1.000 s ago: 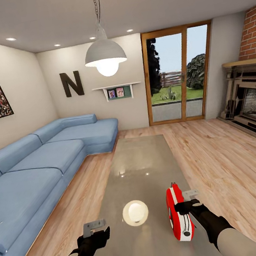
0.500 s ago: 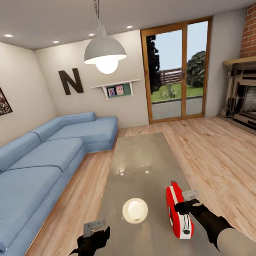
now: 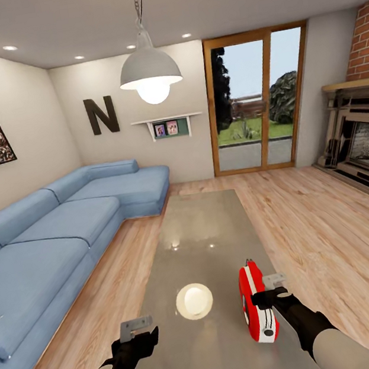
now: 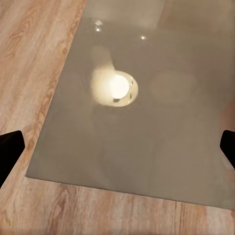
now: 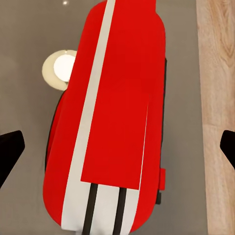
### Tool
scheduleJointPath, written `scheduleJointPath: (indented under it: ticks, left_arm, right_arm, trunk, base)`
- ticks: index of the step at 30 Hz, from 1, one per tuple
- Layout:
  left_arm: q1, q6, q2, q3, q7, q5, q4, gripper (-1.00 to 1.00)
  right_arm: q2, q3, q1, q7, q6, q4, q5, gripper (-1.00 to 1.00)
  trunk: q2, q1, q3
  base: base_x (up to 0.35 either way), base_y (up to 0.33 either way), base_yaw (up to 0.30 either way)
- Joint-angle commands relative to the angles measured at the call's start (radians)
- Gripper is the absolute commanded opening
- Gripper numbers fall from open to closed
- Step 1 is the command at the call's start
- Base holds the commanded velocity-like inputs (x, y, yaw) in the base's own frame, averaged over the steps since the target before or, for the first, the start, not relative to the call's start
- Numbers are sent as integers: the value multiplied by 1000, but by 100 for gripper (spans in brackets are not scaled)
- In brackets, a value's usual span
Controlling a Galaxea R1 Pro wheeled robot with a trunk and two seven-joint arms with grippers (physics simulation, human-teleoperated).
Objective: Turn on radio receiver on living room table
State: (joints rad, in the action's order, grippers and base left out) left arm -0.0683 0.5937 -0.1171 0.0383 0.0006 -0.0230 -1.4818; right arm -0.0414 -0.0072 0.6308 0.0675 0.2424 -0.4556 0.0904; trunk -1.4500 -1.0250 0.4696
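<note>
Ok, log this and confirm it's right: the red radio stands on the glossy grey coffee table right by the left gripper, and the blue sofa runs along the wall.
Not quite: the red radio stands on the coffee table by the right gripper, not the left. The head view shows it beside that gripper; the right wrist view shows it close between the open fingers. The left gripper hangs open near the table's near edge. The blue sofa does run along the wall.

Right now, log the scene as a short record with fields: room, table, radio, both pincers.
room: living room with blue corner sofa, pendant lamp, brick fireplace
table: long glossy grey table, lamp reflection on its top
radio: red radio receiver with white trim, on the table's near right part
right pincer: right pincer open, over the radio; contact cannot be told
left pincer: left pincer open, empty, above the table's near left corner
</note>
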Motion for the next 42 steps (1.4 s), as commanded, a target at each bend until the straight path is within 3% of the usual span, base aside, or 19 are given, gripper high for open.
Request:
scheduleJointPath:
  ticks: [1, 22, 27, 42]
  left_arm:
    - [0, 0, 0, 0, 0, 0, 0, 100]
    - [0, 0, -1, 0, 1, 0, 0, 100]
    - [0, 0, -1, 0, 1, -1, 0, 100]
    - [0, 0, -1, 0, 1, -1, 0, 100]
  right_arm:
    - [0, 0, 0, 0, 0, 0, 0, 100]
    - [0, -2, 0, -1, -7, -12, 2, 100]
    - [0, -2, 0, 4, -11, -90, 2, 100]
    - [0, -4, 0, 0, -11, -90, -5, 100]
  trunk:
    - [0, 0, 0]
    - [0, 0, 28]
    - [0, 0, 28]
    - [0, 0, 42]
  base:
    - [0, 0, 0]
    - [0, 0, 0]
    - [0, 0, 0]
    - [0, 0, 0]
